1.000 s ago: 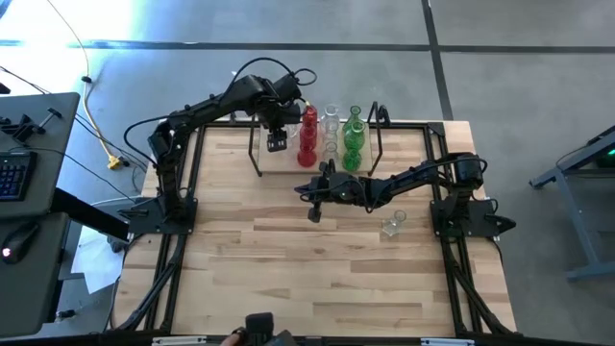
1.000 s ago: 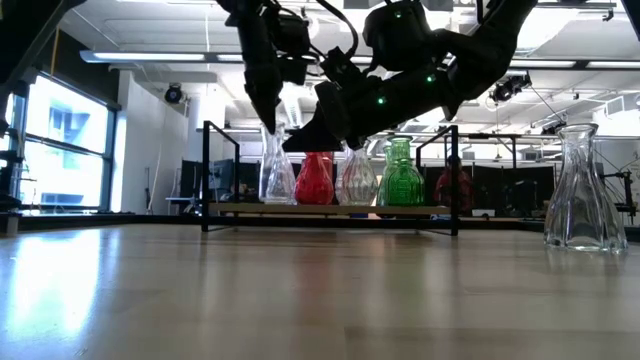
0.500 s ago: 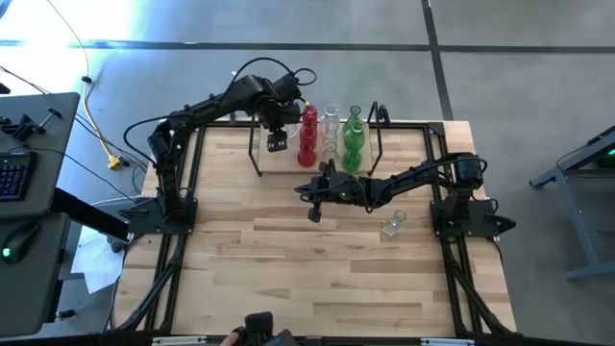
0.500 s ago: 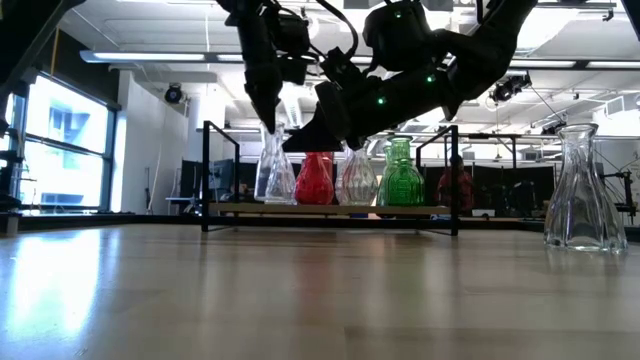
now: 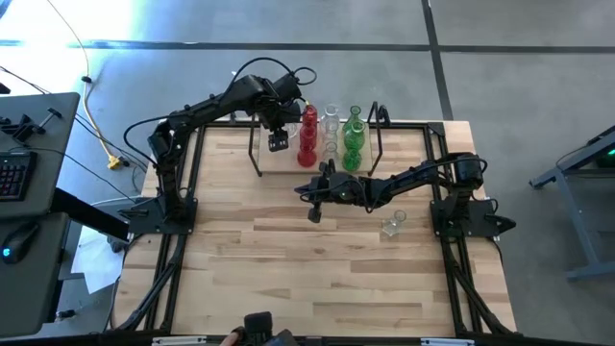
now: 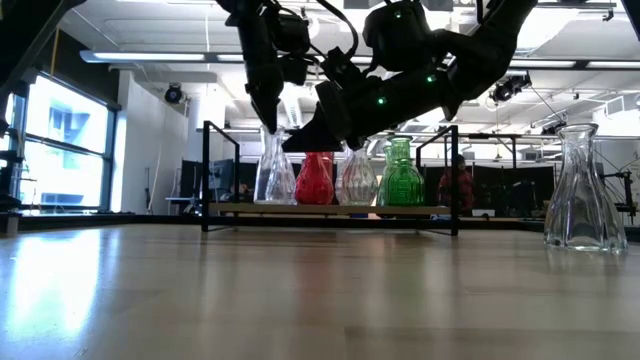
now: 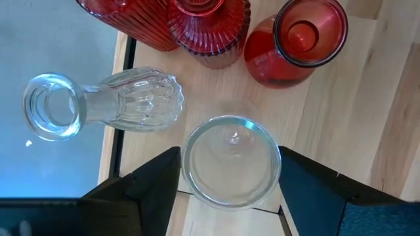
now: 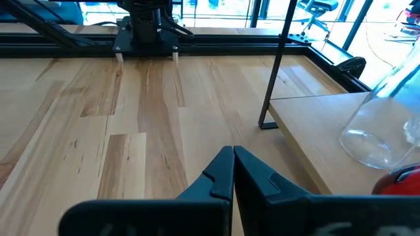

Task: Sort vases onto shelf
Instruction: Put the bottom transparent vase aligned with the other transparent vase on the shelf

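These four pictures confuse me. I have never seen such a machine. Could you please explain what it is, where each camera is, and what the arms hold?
It is a robot with two dark arms at a wooden table. One camera looks down from above, one looks level across the tabletop, and one sits on each wrist. The left tool is open around a clear vase standing on the shelf, beside red, clear and green vases. It grips nothing. The right tool is shut and empty, over the table near the shelf. One more clear vase stands alone on the table.
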Robot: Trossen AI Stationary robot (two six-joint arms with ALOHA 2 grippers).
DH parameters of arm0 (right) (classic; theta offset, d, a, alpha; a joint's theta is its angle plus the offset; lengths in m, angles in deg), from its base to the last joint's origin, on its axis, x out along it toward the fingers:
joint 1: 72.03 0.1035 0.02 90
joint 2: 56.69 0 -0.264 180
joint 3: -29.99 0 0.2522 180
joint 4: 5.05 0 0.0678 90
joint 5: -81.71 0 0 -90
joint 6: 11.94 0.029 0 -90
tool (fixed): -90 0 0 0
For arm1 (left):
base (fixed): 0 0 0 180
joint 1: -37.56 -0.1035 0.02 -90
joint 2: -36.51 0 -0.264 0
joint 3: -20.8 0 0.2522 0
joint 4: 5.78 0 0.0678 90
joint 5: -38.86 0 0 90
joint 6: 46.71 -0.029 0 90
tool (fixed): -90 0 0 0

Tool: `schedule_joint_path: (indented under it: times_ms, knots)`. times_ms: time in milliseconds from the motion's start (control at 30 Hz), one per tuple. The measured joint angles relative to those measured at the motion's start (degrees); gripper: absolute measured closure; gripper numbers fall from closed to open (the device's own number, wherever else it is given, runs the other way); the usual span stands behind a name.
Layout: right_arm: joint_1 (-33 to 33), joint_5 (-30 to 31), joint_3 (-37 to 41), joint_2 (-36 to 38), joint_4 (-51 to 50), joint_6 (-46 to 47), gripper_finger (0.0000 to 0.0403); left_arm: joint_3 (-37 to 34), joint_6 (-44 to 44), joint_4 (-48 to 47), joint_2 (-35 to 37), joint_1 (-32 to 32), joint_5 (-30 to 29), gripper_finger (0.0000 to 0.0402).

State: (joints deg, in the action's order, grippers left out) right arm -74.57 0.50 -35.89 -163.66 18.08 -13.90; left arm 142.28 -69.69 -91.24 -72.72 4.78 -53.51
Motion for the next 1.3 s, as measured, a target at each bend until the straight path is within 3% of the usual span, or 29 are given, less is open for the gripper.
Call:
schedule_joint_path:
  times_ms: [200, 367, 767, 867, 1033, 1200, 1300]
  knots:
    - [0.0, 0.0, 0.0, 0.0, 0.0, 0.0, 0.0403, 0.0, -0.2, 0.2, 0.0, 0.0, -0.3, 0.0154]
    - [0.0, 0.0, 0.0, 0.0, 0.0, 0.0, 0.0403, 0.1, -2.2, 0.4, 0.8, 0.3, -4.2, 0.0153]
    - [0.0, 0.0, 0.0, 0.0, -0.9, 0.0, 0.0403, 5.9, -2.7, -5.4, 1.7, 4.3, -5.4, 0.0164]
    - [0.0, 0.0, 0.0, 0.0, -1.1, 0.0, 0.0403, 5.8, -1.6, -7.4, 2.9, 5.8, -5.3, 0.0196]
    - [0.1, 0.0, 0.0, 0.0, -1.3, 0.0, 0.0403, -0.4, 1.8, -5.7, 6.6, 6.6, -3.7, 0.0287]
    - [0.1, 0.0, 0.0, 0.0, -1.3, 0.0, 0.0403, -10.7, 3.9, 2.6, 10.7, 7.0, -3.7, 0.0377]
    - [0.1, 0.0, 0.0, 0.0, -0.9, 0.0, 0.0403, -15.9, 4.9, 8.8, 11.8, 7.0, -2.9, 0.0395]
